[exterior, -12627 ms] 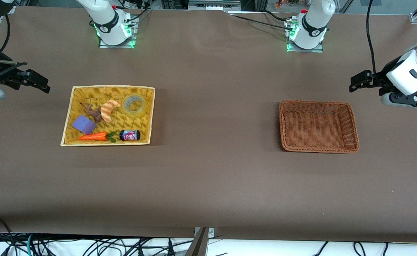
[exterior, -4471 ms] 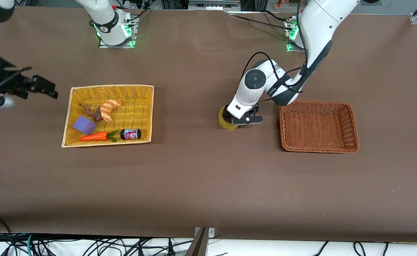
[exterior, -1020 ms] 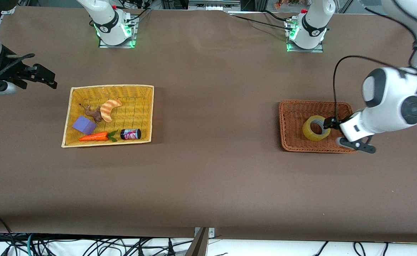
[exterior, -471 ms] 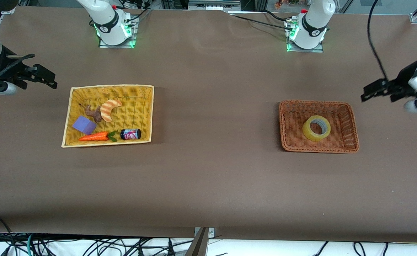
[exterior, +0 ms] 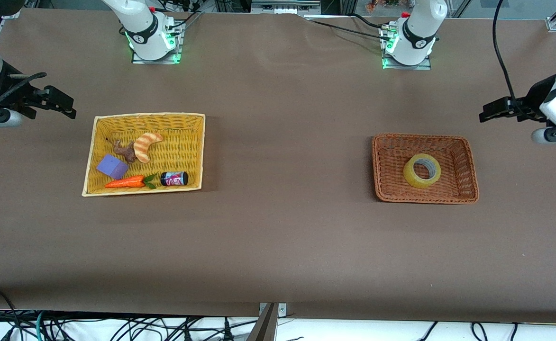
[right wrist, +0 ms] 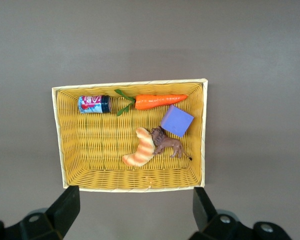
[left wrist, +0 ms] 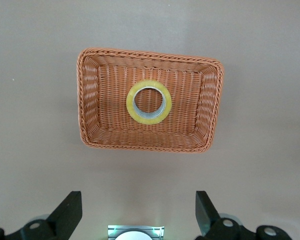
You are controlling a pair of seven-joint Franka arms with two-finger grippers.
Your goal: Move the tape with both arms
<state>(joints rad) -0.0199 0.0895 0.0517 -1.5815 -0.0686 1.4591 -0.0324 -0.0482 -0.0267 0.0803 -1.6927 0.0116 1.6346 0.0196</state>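
Lying flat, tape [exterior: 422, 170] rests in brown basket [exterior: 467, 156]. Left gripper [exterior: 492, 111] and right gripper [exterior: 59, 100] hang wide open, empty, over the table's end edges.

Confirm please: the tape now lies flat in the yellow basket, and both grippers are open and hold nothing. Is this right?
Not quite. The tape lies flat in the brown basket, as the front view shows. The rest holds: the left gripper and the right gripper are open and hold nothing.

On the brown worktop [exterior: 278, 237], 2 wicker baskets well apart: a brown basket [exterior: 467, 161], and a yellow basket [exterior: 183, 142] holding croissant [exterior: 146, 146], purple block [exterior: 112, 166], carrot [exterior: 125, 182], small jar [exterior: 174, 178], brown figure [exterior: 124, 151].
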